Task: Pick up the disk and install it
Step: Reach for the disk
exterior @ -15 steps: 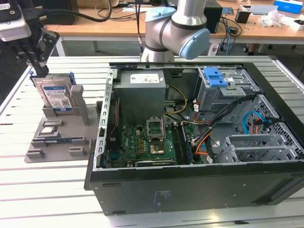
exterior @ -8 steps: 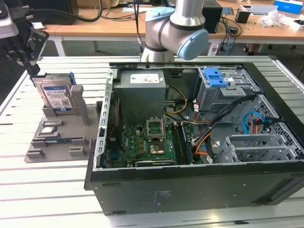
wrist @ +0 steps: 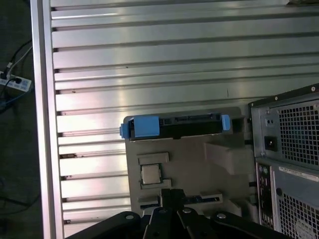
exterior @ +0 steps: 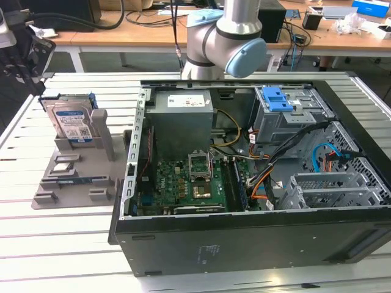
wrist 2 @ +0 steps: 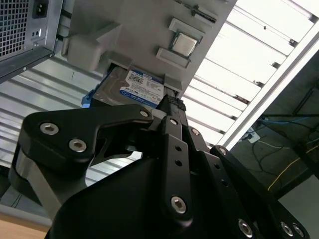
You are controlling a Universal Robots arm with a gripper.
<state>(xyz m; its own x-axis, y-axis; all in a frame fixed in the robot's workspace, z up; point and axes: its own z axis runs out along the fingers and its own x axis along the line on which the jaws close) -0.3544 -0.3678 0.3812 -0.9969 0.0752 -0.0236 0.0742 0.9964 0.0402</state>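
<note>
The disk stands on edge in the grey holder, on the exterior view's left of the computer case. In the first wrist view the gripper, closed and empty, hangs over the holder. The disk lies ahead of it, apart, with its long edge crosswise.

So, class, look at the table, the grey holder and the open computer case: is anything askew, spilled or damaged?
Nothing stands out. The disk stands upright in its grey holder, beside the open computer case. Nothing looks spilled, tipped or visibly broken.
</note>
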